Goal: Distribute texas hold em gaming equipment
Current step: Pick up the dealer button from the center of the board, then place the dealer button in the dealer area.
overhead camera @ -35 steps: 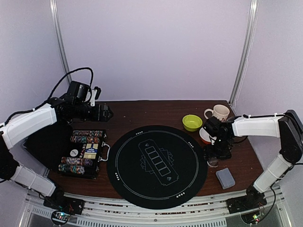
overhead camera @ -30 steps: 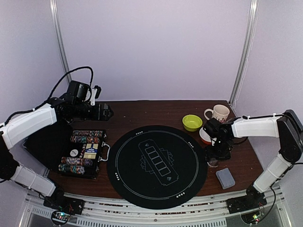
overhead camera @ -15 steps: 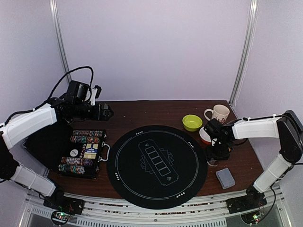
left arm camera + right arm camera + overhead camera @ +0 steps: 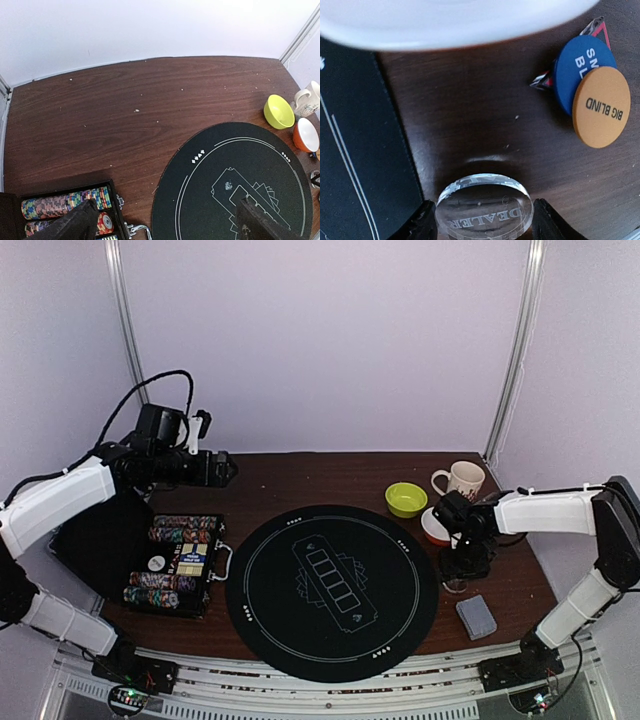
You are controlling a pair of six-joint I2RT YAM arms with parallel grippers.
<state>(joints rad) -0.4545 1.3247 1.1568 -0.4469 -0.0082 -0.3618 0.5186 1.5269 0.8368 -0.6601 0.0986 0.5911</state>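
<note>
Dealer disc [image 4: 484, 210], now pinched (right jaws)

Your dark wooden table [image 4: 300, 475] carries a round black mat [image 4: 331, 590] at centre, with an open chip case [image 4: 180, 565] to its left. At the back right stand a green bowl [image 4: 406, 499], a white-orange bowl [image 4: 435, 527] and a mug [image 4: 462, 479]. A grey-blue deck [image 4: 476, 616] lies front right. By the mat's right edge, a blue disc [image 4: 580, 67] covers a red triangle [image 4: 543, 81], an orange disc [image 4: 601, 107] overlaps it, and a clear dealer disc [image 4: 485, 210] sits near.
</note>
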